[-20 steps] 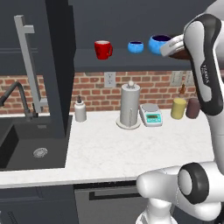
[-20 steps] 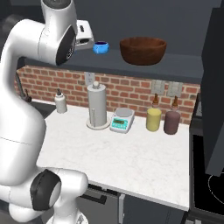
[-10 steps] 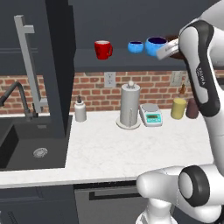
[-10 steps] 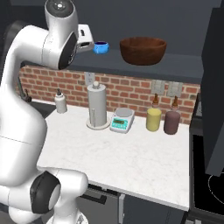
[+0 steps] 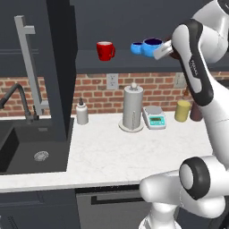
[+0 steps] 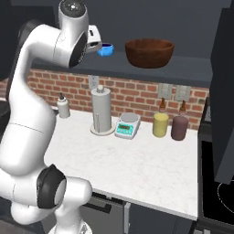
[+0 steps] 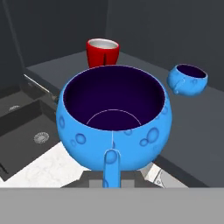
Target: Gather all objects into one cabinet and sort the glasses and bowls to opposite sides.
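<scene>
The gripper [image 7: 112, 175] is closed on the small handle of a glossy blue round vessel [image 7: 114, 123], which it holds upright with its dark inside facing up; the fingertips themselves are hidden behind the vessel's handle and body, so the exact contact cannot be made out. In the left base view the held blue vessel [image 5: 152, 46] sits at shelf height, near the front edge of the shelf [image 5: 116, 65] of the wide dark-grey wall cabinet, though whether it rests on the shelf or hangs just above it is hard to tell. Just beside it, toward the shelf's left end, stands the second blue vessel [image 5: 137, 48], and farther left, apart from both, the red mug [image 5: 105, 50]. In the hand view the second blue vessel [image 7: 187, 78] and the red mug [image 7: 103, 53] stand beyond the held one on the dark shelf surface. In the right base view the wooden bowl [image 6: 149, 52] sits upright toward the shelf's right end, well apart from the blue vessel [image 6: 106, 49] next to the gripper. Below, on the white counter [image 5: 112, 152], a paper towel holder [image 5: 133, 108], a kitchen scale [image 5: 154, 117] and a soap dispenser [image 5: 82, 112] stand along the back edge by the brick wall
</scene>
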